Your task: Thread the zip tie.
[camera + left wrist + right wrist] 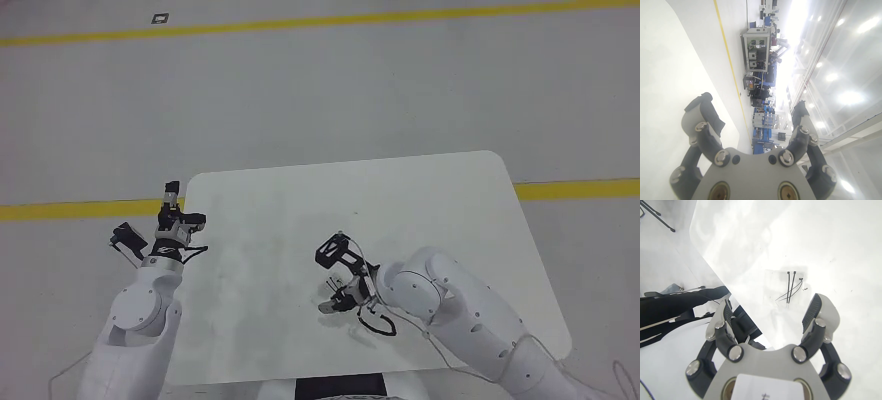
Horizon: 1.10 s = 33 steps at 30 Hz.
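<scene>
Grey floor [300, 100], yellow lines [300, 22], white table [420, 200].

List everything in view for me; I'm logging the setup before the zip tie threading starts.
zip ties: about four, black, lying crossed in the clear tray
clear tray: one, transparent, flat on the table just ahead of the right gripper
table: one, white, under both arms
floor lines: two, yellow, on the grey floor, one beyond the table and one passing behind it
floor marker: one, small dark square, by the far yellow line
left gripper: one, black and silver, open and empty, at the table's left edge
right gripper: one, black and silver, open and empty, above the table near the tray
</scene>
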### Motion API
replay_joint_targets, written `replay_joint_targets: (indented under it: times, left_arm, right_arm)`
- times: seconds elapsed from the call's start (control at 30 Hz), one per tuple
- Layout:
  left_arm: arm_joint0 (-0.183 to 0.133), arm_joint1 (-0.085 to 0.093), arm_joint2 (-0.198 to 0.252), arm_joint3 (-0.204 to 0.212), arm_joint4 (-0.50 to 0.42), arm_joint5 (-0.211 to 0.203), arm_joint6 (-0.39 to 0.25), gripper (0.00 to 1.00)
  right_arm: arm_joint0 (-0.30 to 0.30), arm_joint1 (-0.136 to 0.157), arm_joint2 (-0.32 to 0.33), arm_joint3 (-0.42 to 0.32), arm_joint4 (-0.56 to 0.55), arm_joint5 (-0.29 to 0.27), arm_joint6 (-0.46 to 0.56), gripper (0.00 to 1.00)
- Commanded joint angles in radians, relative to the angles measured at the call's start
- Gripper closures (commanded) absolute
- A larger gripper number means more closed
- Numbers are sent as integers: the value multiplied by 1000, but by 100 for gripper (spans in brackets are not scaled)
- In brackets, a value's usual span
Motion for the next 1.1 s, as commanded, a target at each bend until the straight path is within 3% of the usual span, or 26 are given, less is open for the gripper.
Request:
replay_joint_targets:
  times: [0.0, 0.23, 0.5, 0.87, 1.07]
  left_arm:
    - [0, 0, 0, 0, 0, 0, 0, 0]
    - [0, 0, 0, 0, 0, 0, 0, 0]
    - [0, 0, 0, 0, 0, 0, 0, 0]
    - [0, 0, 0, 0, 0, 0, 0, 0]
    - [0, 0, 0, 0, 0, 0, 0, 0]
  right_arm:
    - [-1, 0, 1, -1, 0, -2, -1, 0]
    - [-5, -1, -11, 3, 5, -8, -6, 0]
    - [89, -36, -132, 33, -50, 148, 105, 0]
    - [95, -40, -150, 33, -70, 138, 82, 0]
    - [154, -71, -227, 87, -130, 218, 102, 0]
